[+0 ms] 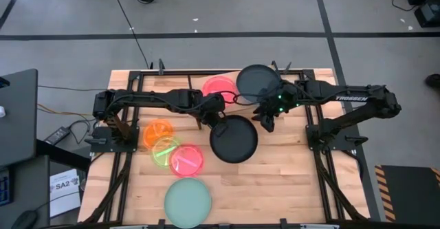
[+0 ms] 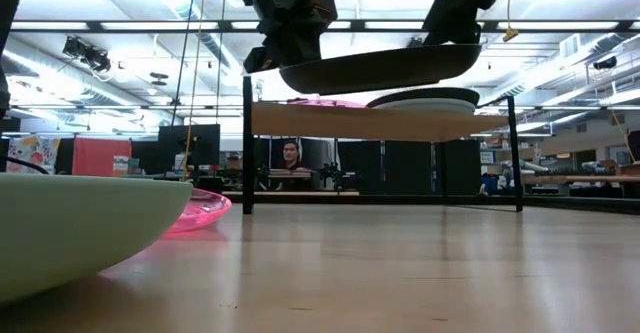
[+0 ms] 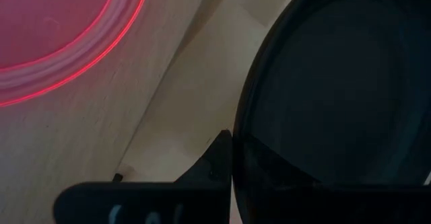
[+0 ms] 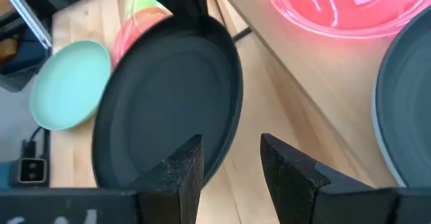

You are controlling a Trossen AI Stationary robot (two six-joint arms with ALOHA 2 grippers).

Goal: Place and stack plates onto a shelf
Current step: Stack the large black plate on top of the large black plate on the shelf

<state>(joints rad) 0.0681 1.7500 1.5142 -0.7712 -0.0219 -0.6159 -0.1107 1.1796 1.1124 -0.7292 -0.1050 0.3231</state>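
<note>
A large black plate (image 1: 234, 139) is held in the air by my left gripper (image 1: 218, 113), just in front of the shelf (image 2: 340, 123) and slightly above its level. My right gripper (image 4: 232, 158) is open at the plate's opposite rim, its left finger (image 4: 180, 173) beside the rim; I cannot tell whether it touches. On the shelf lie a translucent red plate (image 1: 217, 86) and a second black plate (image 1: 259, 82) stacked on a light-blue one (image 2: 425, 104). Orange (image 1: 157, 131), neon-green (image 1: 163, 150), pink (image 1: 186, 159) and mint-green (image 1: 187, 201) plates lie flat on the table. My left gripper is shut on the black plate's rim (image 3: 237, 140), on the side toward the table's left. One finger (image 3: 214, 158) lies against the rim's outer side; the other lies over the plate's inner side. The plate is lifted clear and close to level (image 2: 380, 67), its right side slightly higher.
The shelf's thin black legs (image 2: 247, 153) stand at its corners. The loose plates fill the table's left and near parts; bare wood lies to the right of the held plate (image 1: 289, 167). A person sits in the room behind (image 2: 291, 158).
</note>
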